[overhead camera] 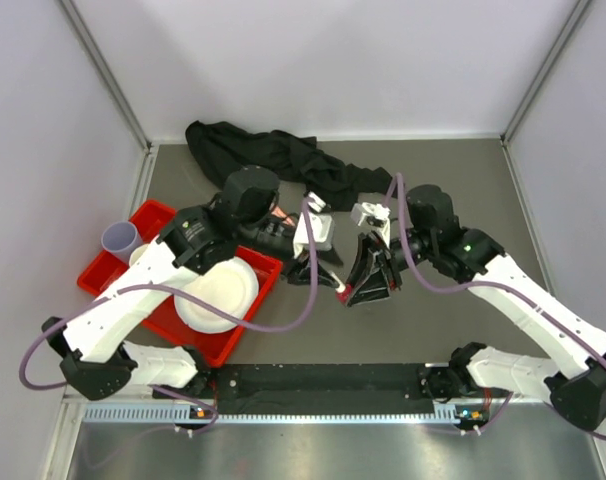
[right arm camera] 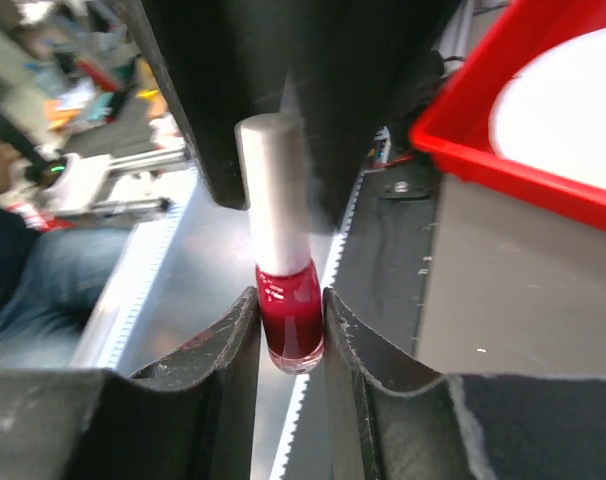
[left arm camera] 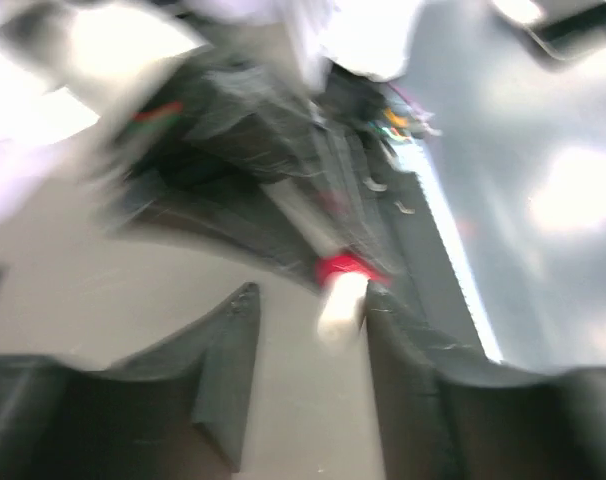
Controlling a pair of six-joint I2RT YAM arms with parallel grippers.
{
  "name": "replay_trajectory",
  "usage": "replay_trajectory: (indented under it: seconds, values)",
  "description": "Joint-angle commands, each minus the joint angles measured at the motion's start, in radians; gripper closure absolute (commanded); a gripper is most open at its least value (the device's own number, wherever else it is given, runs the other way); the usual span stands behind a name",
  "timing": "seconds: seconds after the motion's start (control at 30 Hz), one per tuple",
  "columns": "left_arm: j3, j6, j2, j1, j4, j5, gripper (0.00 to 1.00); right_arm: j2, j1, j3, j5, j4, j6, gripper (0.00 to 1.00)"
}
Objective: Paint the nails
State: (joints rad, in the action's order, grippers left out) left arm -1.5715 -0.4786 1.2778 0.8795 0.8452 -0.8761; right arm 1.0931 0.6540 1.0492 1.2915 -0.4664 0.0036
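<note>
A small red polish bottle (right arm camera: 289,318) with a tall white cap (right arm camera: 272,190) stands between the fingers of my right gripper (right arm camera: 288,335), which is shut on its glass body. From above, the bottle (overhead camera: 340,290) hangs over the middle of the table, between the two grippers. My left gripper (left arm camera: 308,310) is open around the white cap (left arm camera: 341,305), which lies close to its right finger. That view is badly blurred. From above, the left gripper (overhead camera: 321,274) sits just left of the bottle. The nails are hidden behind the arms.
A red tray (overhead camera: 158,216) at the left holds a white plate (overhead camera: 219,293), with a lavender cup (overhead camera: 120,238) beside it. Black cloth (overhead camera: 268,152) lies bunched at the back. A black strip (overhead camera: 323,385) runs along the near edge.
</note>
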Motion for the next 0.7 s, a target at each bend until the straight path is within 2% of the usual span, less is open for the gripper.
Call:
replay_trajectory:
  seconds: [0.0, 0.03, 0.1, 0.17, 0.3, 0.43, 0.57, 0.67]
  values:
    - [0.082, 0.225, -0.125, -0.085, -0.363, 0.193, 0.42, -0.096, 0.026, 0.003, -0.214, 0.078, 0.027, 1.0]
    - [0.109, 0.263, -0.177, -0.102, -0.417, 0.227, 0.33, -0.113, 0.027, -0.012, -0.253, 0.093, 0.039, 1.0]
    - [0.175, 0.369, -0.218, -0.105, -0.532, 0.343, 0.26, -0.151, 0.027, -0.029, -0.363, 0.139, 0.058, 1.0]
    - [0.202, 0.456, -0.245, -0.105, -0.578, 0.387, 0.22, -0.165, 0.027, -0.044, -0.428, 0.159, 0.084, 1.0]
    - [0.231, 0.65, -0.25, -0.105, -0.664, 0.503, 0.23, -0.197, 0.026, -0.072, -0.594, 0.23, 0.127, 1.0]
    - [0.286, 0.816, -0.242, -0.105, -0.782, 0.511, 0.27, -0.226, 0.027, -0.066, -0.754, 0.271, 0.185, 1.0]
    - [0.327, 0.925, -0.209, -0.105, -0.868, 0.494, 0.29, -0.256, 0.026, -0.054, -0.807, 0.311, 0.222, 1.0]
    - [0.332, 0.975, -0.178, -0.108, -0.928, 0.453, 0.32, -0.265, 0.027, -0.04, -0.77, 0.34, 0.256, 1.0]
